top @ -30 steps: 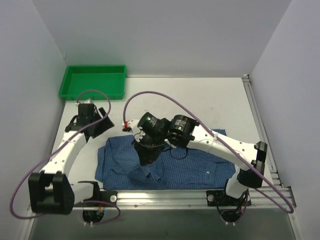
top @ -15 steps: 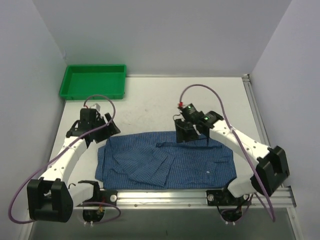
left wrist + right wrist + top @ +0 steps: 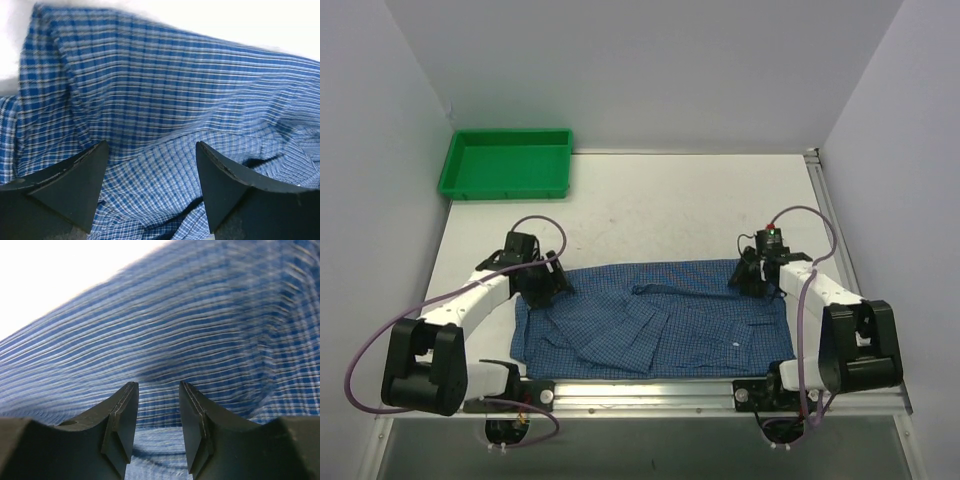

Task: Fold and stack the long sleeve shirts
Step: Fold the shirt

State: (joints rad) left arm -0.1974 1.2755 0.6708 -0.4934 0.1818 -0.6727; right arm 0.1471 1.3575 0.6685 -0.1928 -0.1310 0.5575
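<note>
A blue checked long sleeve shirt (image 3: 705, 330) lies spread flat across the near part of the table, with a sleeve folded over its left middle. My left gripper (image 3: 544, 286) is low over the shirt's back left corner. In the left wrist view the left gripper (image 3: 151, 145) is wide open with rumpled shirt cloth (image 3: 165, 90) under it. My right gripper (image 3: 750, 277) is at the shirt's back right edge. The right wrist view shows the right gripper (image 3: 158, 384) with a narrow gap, open, nothing pinched, over the shirt cloth (image 3: 210, 325).
A green plastic tray (image 3: 506, 163) stands at the back left corner. A metal rail (image 3: 650, 392) runs along the table's near edge, another along the right side (image 3: 830, 215). White walls close in on three sides.
My right arm swung from the shirt's middle to its back right edge and its jaws opened. My left arm came down and nearer, onto the shirt's back left corner.
</note>
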